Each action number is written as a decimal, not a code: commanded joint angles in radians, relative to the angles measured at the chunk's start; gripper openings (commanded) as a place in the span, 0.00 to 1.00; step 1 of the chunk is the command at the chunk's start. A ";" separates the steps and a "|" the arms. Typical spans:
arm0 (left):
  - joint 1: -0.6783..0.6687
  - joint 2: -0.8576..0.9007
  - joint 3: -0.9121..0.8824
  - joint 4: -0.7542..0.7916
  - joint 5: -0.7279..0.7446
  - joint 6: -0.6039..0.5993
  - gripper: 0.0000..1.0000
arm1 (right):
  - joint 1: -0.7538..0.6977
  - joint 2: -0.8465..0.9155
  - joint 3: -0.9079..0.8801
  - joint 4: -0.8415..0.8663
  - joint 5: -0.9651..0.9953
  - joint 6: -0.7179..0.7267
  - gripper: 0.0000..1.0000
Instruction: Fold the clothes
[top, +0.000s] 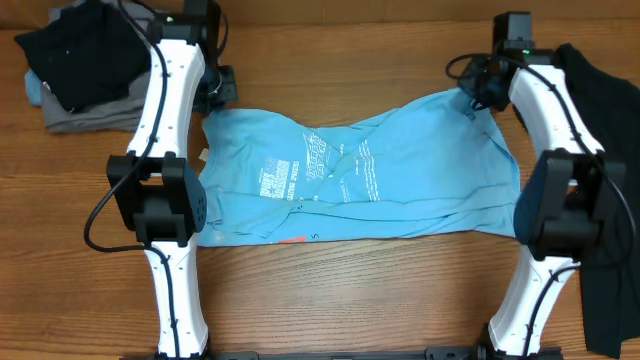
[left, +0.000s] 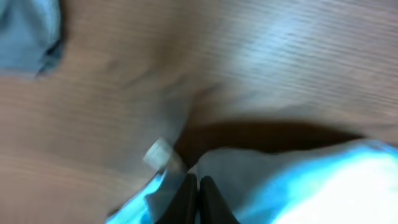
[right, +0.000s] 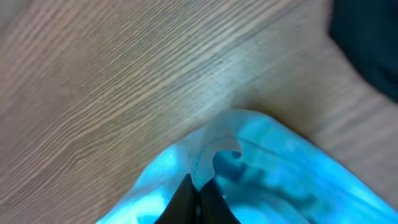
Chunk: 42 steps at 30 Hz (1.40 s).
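The light blue T-shirt (top: 370, 175) lies spread and rumpled across the middle of the wooden table, white lettering facing up and a small orange-red mark (top: 291, 240) near its front edge. My left gripper (top: 212, 100) is shut on the shirt's far left corner; its closed fingers (left: 198, 190) pinch the cloth (left: 298, 186) next to a white tag (left: 158, 153). My right gripper (top: 487, 92) is shut on the far right corner; its fingers (right: 199, 193) clamp a bunched fold of the blue fabric (right: 273, 168).
A stack of dark and grey folded garments (top: 80, 65) sits at the far left corner. A black garment (top: 610, 160) lies along the right edge. Bare wood shows in front of and behind the shirt.
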<state>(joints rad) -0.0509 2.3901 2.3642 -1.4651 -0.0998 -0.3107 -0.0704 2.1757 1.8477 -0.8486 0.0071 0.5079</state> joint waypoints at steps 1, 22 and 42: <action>0.044 -0.005 0.035 -0.080 -0.076 -0.097 0.04 | -0.037 -0.077 0.026 -0.028 -0.002 0.055 0.04; 0.103 -0.003 -0.111 -0.225 -0.008 -0.025 0.18 | -0.151 -0.280 0.026 -0.371 -0.132 -0.031 0.04; 0.048 0.010 -0.183 0.184 0.227 0.204 1.00 | -0.123 -0.267 -0.068 -0.456 -0.114 -0.097 0.04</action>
<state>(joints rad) 0.0265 2.3901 2.1834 -1.3087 0.0631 -0.1749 -0.2073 1.9068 1.7824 -1.3136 -0.1200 0.4187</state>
